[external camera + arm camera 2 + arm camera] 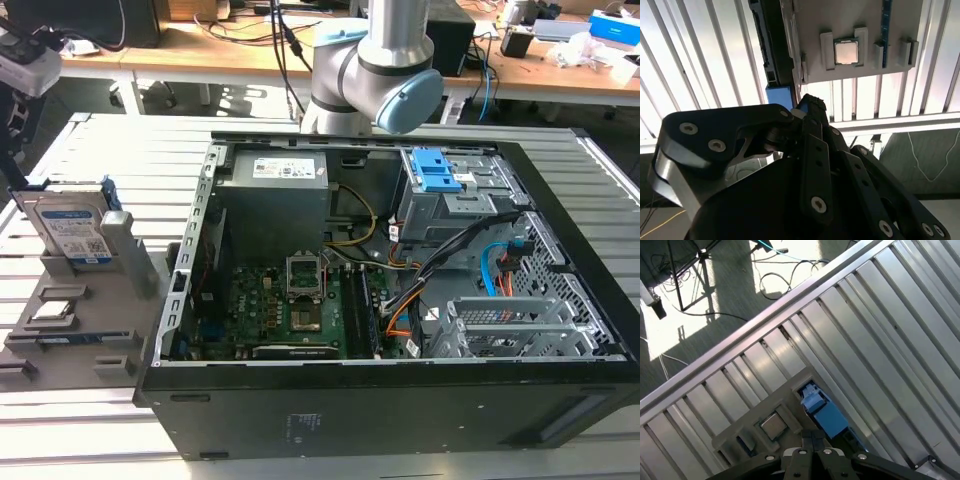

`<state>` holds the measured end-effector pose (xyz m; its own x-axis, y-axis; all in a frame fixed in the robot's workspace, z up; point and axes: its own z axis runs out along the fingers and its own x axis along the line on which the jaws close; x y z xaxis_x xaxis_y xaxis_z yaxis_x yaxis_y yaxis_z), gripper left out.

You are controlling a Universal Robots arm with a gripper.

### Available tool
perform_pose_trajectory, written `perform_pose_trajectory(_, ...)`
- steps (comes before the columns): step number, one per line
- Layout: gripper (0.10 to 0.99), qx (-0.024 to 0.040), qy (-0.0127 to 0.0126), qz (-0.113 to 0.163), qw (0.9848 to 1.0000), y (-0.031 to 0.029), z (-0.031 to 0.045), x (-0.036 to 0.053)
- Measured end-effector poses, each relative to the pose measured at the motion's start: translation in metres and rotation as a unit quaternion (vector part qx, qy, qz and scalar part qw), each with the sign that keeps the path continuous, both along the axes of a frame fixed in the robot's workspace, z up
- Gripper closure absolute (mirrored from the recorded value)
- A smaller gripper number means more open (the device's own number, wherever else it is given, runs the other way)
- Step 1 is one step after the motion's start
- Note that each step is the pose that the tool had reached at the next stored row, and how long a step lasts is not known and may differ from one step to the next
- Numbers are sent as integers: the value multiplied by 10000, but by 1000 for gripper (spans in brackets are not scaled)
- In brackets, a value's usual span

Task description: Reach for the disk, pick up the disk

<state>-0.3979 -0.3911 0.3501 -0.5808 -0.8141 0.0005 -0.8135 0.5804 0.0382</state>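
Disk (68, 228) shown upright in holder (130, 260) at exterior view's left, label visible; in both wrist views seen edge-on, blue frame just beyond gripper (813, 434), not touching. Jaws together, nothing held. 1 chip (846, 52) beside disk. Arm (375, 60) upright behind case (400, 410).

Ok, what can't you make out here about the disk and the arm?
Disk: lower part hidden by the grey holder, exterior view.
Disk's label face: turned away, edge-on, in the second wrist view.
Gap between gripper and disk: not judgeable in either wrist view.
Arm: cut off by the exterior view's top edge.
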Motion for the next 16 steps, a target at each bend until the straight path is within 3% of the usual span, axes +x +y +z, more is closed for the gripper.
perform_pose_trajectory(6, 980, 0, -1, 375, 9993, 0, -1, 0)
perform_pose_trajectory(16, 980, 0, 0, 1041, 9946, 0, 0, 0)
